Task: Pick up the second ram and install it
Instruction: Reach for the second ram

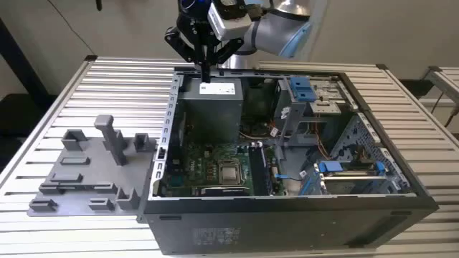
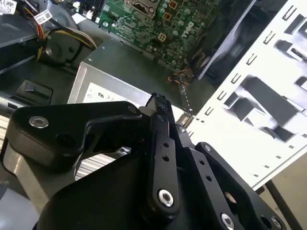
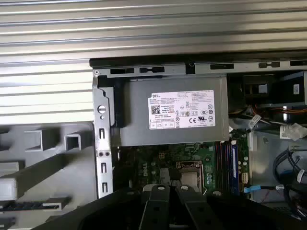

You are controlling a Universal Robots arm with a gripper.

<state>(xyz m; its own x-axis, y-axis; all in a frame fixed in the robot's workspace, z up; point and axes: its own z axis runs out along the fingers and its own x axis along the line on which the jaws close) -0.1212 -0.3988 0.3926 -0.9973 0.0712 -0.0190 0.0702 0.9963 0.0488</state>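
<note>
My gripper (image 1: 206,69) hangs above the back left corner of the open computer case (image 1: 287,226), just over the power supply (image 1: 212,107). Its black fingers (image 2: 160,108) are pressed together with nothing visible between them. On the green motherboard (image 1: 208,172), thin dark sticks stand upright in the memory slots (image 1: 264,167) beside the processor socket (image 1: 229,173). In the first wrist view one of them has a blue edge (image 3: 234,165). I cannot tell which stick is the second ram. The gripper is well clear of these slots.
A grey plastic tray (image 1: 79,183) with blocks and posts lies on the slatted metal table (image 1: 122,80) at the exterior view's left of the case. Inside the case are blue drive brackets (image 1: 302,88), cables (image 1: 326,148) and the case's tall side walls.
</note>
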